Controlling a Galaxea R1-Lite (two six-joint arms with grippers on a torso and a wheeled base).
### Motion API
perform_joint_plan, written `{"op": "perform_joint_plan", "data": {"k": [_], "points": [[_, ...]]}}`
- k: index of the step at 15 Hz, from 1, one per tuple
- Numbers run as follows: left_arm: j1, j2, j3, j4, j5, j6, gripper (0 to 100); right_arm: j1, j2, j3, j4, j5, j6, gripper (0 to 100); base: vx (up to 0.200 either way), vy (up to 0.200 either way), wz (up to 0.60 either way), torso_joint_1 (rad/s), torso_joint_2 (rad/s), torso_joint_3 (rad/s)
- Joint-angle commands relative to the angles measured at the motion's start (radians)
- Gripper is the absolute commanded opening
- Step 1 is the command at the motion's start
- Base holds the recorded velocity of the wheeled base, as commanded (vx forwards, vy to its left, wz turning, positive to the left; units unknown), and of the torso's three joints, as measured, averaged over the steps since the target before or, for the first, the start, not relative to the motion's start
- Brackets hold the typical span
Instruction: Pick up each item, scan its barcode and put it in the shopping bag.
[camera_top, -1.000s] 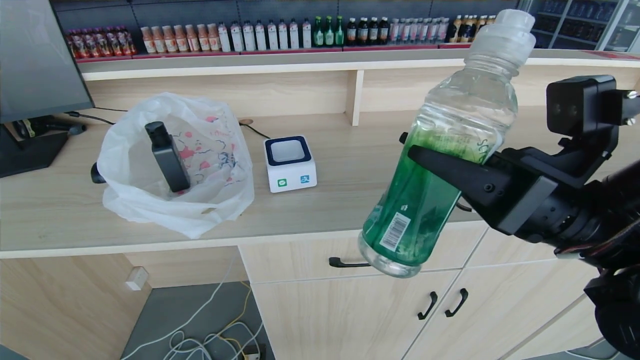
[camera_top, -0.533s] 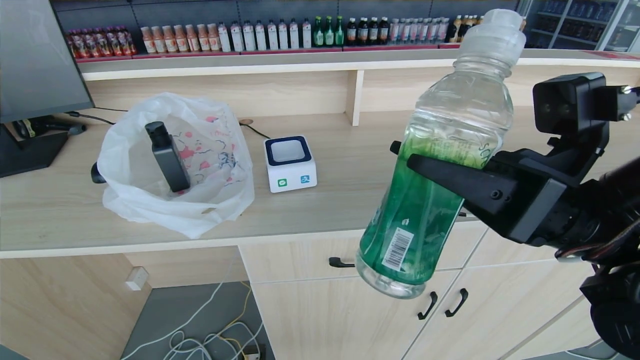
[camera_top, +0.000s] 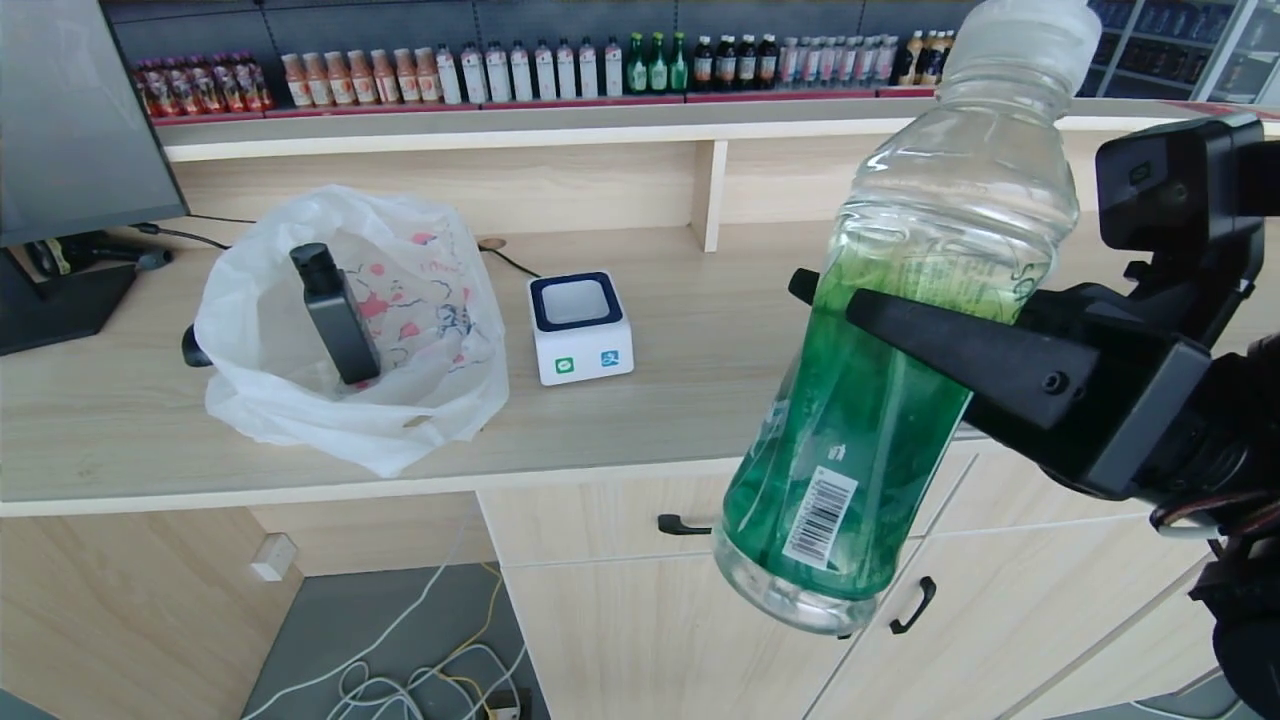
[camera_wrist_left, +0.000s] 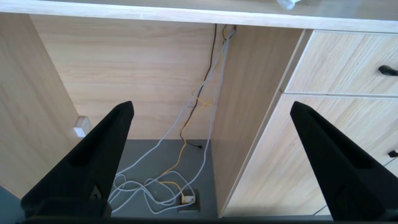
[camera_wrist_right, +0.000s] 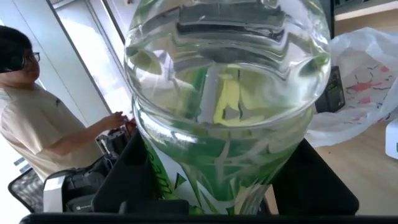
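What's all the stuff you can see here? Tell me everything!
bottle: one, clear and green, held up tilted at the right
bag: one, white, left on the counter
dark bottle: one, black, standing in the bag
scanner: one, white with blue rim, right of the bag
monitor: one, dark, far left
shelf bottles: many, mixed colours, back shelf
cables: several, white and yellow, floor
right gripper: black, shut on the bottle
left gripper: black, open, facing under the counter

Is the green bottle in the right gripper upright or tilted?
Tilted: the green bottle, clamped in the right gripper, leans with its cap farther right than its base.
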Motion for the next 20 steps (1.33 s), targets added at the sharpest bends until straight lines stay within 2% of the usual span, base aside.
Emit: {"op": "perform_joint_plan", "data": {"k": [1,10,14,17,19,20], "points": [[0.000,0.000,0.000,0.000,0.000,0.001,100,0.003,-0.013,0.007,-0.001,0.001,0.001,0,0.000,0.000,0.00,0.000,0.00,0.000],[0.000,0.000,0.000,0.000,0.000,-0.001,100,0.014,-0.034,0.015,-0.001,0.001,-0.005,0,0.000,0.000,0.00,0.000,0.00,0.000],[0.000,0.000,0.000,0.000,0.000,-0.001,100,0.005,-0.068,0.099,-0.001,-0.010,-0.090,0,0.000,0.000,0.00,0.000,0.00,0.000],[0.000,0.000,0.000,0.000,0.000,0.001,100,-0.133,-0.056,0.130,-0.001,-0.039,-0.268,0,0.000,0.000,0.00,0.000,0.00,0.000],[0.000,0.000,0.000,0.000,0.000,0.001,100,-0.202,-0.042,0.125,-0.001,-0.111,-0.352,0,0.000,0.000,0.00,0.000,0.00,0.000],[0.000,0.000,0.000,0.000,0.000,0.001,100,-0.207,-0.047,0.125,-0.001,-0.164,-0.366,0,0.000,0.000,0.00,0.000,0.00,0.000]]}}
